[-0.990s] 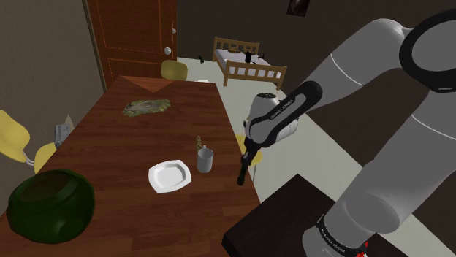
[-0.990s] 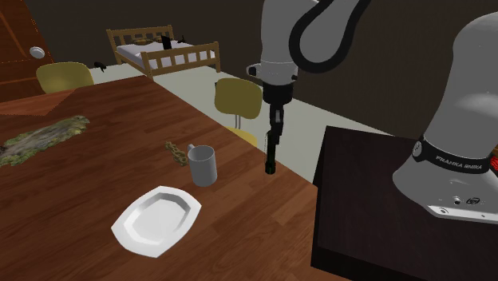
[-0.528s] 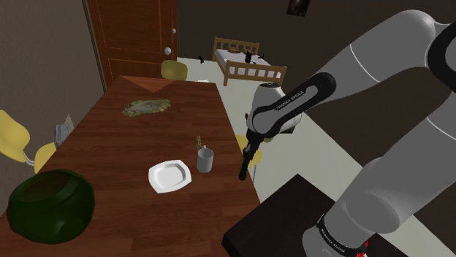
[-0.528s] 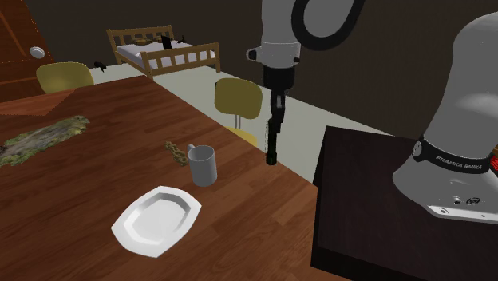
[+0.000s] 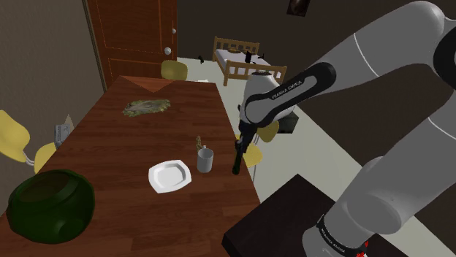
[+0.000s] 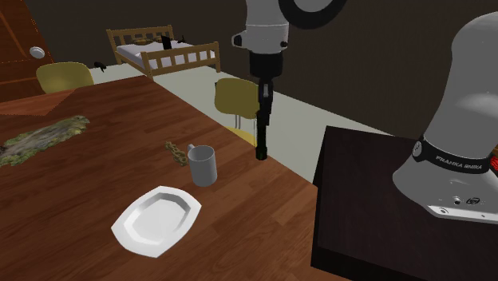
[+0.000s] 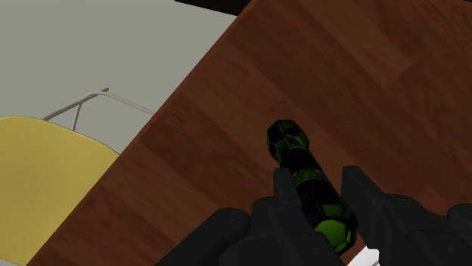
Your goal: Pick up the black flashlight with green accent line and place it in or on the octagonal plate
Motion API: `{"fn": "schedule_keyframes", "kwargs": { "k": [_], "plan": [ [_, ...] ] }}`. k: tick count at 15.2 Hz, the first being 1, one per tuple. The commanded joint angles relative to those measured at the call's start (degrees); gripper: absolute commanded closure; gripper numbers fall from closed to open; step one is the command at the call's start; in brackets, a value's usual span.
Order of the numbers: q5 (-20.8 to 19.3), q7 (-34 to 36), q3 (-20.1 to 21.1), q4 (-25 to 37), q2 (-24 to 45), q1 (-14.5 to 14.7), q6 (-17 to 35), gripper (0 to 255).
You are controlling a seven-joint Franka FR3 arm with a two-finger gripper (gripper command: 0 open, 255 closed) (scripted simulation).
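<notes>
Dim room with a wooden door (image 5: 135,33) and a slatted bed (image 5: 245,62) at the far end; a brown wooden tabletop (image 5: 124,146) takes up the left of the scene.

Item: we log the black flashlight (image 6: 261,132) off the surface, hanging nearly upright above the tabletop's right edge. The wrist view shows green facets on its barrel and head.

Hold: the gripper (image 6: 264,97) is closed onto the barrel near its upper end, one finger on each side. Most of the length hangs free below.

Handling (our judgement): a rigid, smooth cylinder, probably light. With the hold so near one end, the long free part could pivot or slip between the fingers on a quick move. A hold nearer the middle would be steadier. Once laid down it may roll.

Surroundings: a grey mug (image 6: 201,165) stands just left of the flashlight. The white octagonal plate (image 6: 156,219) lies further left and nearer, bare, and its raised rim should check rolling. We expect the carry to need height over the mug. A yellow chair (image 6: 238,100) sits beyond the edge, and the dark stand (image 6: 375,199) is near right.
</notes>
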Motion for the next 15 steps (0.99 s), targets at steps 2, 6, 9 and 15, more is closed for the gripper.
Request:
{"fn": "schedule_keyframes", "kwargs": {
  "k": [2,6,9,15],
  "plan": [
    [0.17,3.42,1.97,5.28,3.7,1.53,-1.55,255],
    [-0.3,7.73,4.06,13.33,9.02,3.34,-4.22,255],
    [-1.0,10.8,5.27,19.89,13.25,4.71,-6.55,255],
    [-2.8,16.33,6.9,34.64,22.44,7.69,-12.16,255]
  ]
}}
